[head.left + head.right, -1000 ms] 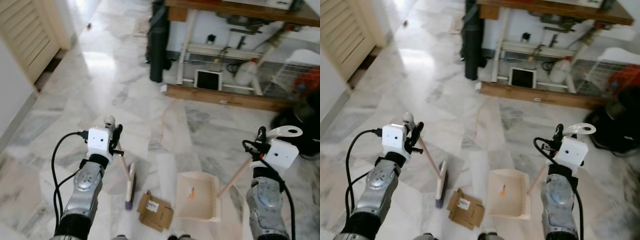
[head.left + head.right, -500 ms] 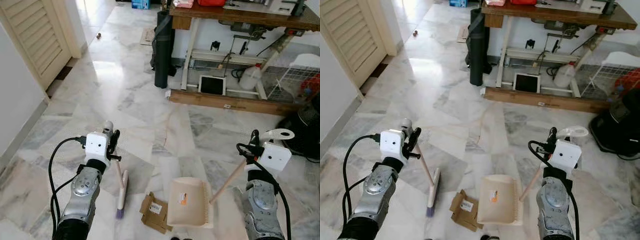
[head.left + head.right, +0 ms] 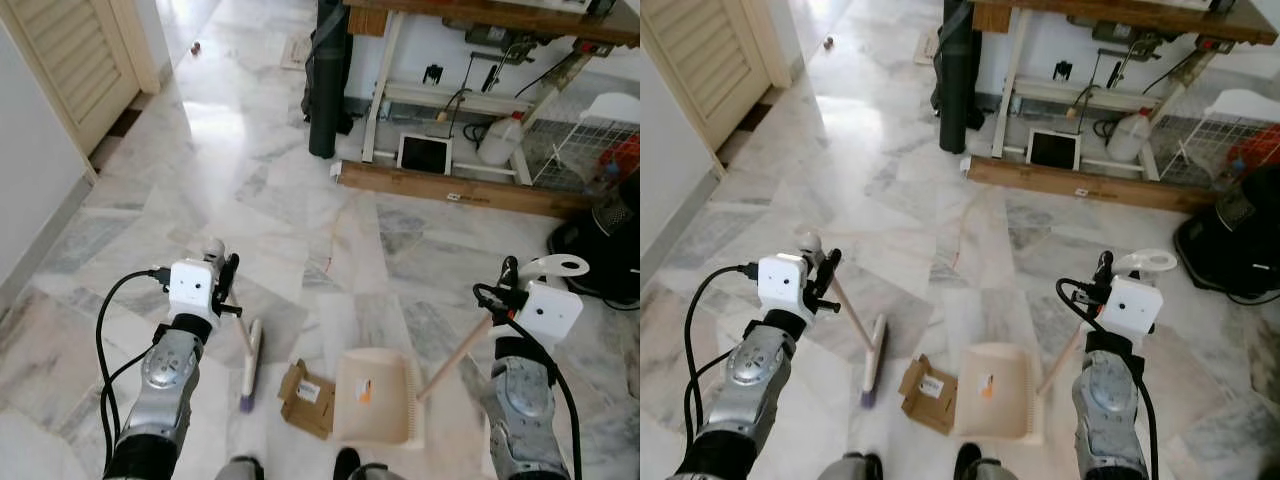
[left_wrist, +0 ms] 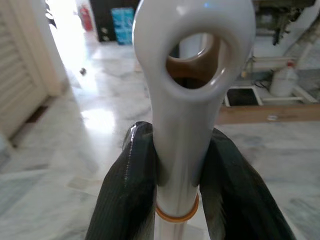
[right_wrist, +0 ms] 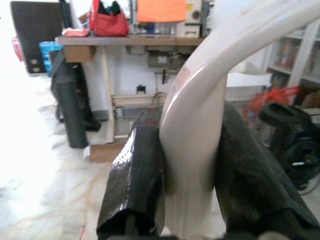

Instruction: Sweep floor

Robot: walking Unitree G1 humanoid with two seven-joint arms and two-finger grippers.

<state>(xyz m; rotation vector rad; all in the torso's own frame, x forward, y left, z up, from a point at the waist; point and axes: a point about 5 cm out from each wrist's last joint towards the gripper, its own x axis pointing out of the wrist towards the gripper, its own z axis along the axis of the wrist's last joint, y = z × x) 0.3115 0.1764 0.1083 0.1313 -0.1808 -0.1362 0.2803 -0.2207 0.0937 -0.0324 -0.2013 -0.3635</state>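
Our left gripper [image 4: 176, 172] clenched the broom [image 3: 249, 362] handle, our right gripper [image 5: 192, 172] the dustpan [image 3: 375, 398] handle — flattened cardboard [image 3: 306, 386] lay between them.

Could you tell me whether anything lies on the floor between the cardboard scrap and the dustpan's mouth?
Nothing visible does. The cardboard scrap lies flat on the marble right beside the dustpan, with the broom head on its far side, held by the left hand.

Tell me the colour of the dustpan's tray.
Cream; the cream plastic dustpan lying on the marble floor shows best in the left eye view.
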